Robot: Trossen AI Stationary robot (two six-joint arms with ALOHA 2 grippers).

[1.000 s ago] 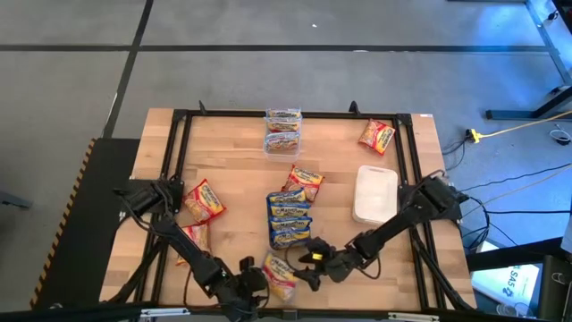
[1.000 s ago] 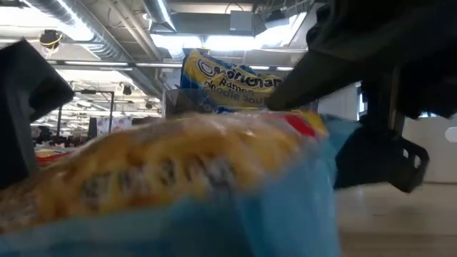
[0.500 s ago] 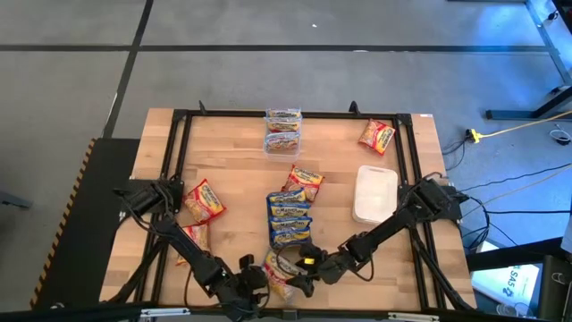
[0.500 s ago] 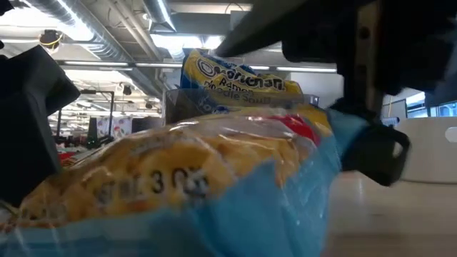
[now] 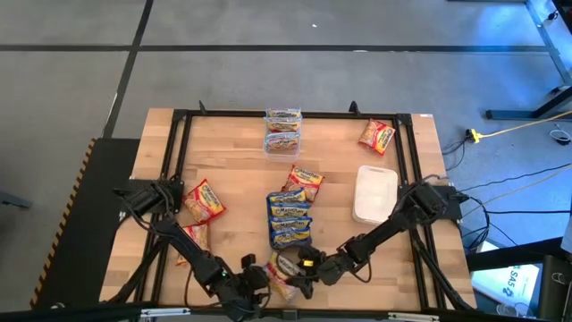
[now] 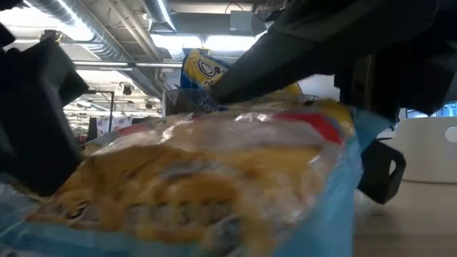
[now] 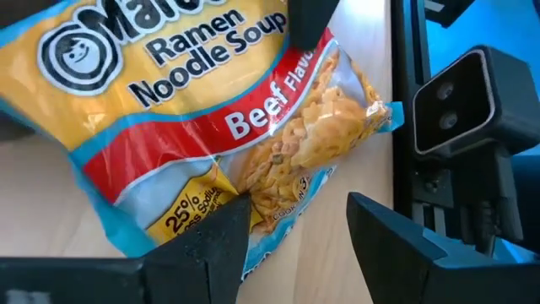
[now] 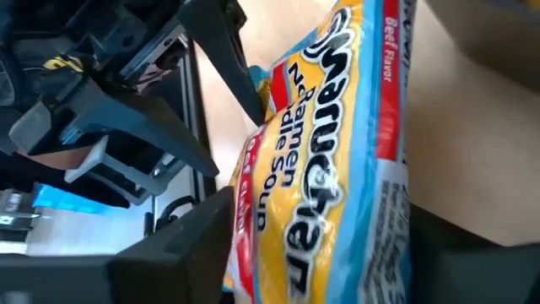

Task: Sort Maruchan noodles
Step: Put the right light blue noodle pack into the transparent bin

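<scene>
A Maruchan noodles packet (image 5: 279,274) with a red beef band is at the table's near edge, between my two grippers. My right gripper (image 5: 293,271) comes from the right and is closing on the packet (image 8: 337,169). My left gripper (image 7: 295,232) stands open at the packet's left. The packet's lower corner (image 7: 278,211) reaches into the gap between its fingers. One left finger (image 7: 221,236) overlaps that corner; I cannot tell whether it touches. The packet fills the low view (image 6: 214,178). My right gripper has the packet between its two fingers, which come from the table's right, slanting down. One finger (image 7: 308,25) lies on the printed face near the label's top edge. The packet hides the other finger's place of contact. The packet's left end (image 7: 169,219) is held up off the table.
Several more packets lie mid-table (image 5: 290,219) and at the left (image 5: 203,199), and one at the far right (image 5: 376,135). A clear tub (image 5: 282,131) holding packets stands at the far edge. A white tray (image 5: 375,192) sits on the right. Black frame rails (image 5: 170,179) border the table.
My right gripper has moved toward the table's near edge, and its fingers have narrowed over the packet. The packet's right end has tipped down a little, while the end by my left gripper has stayed where it was.
</scene>
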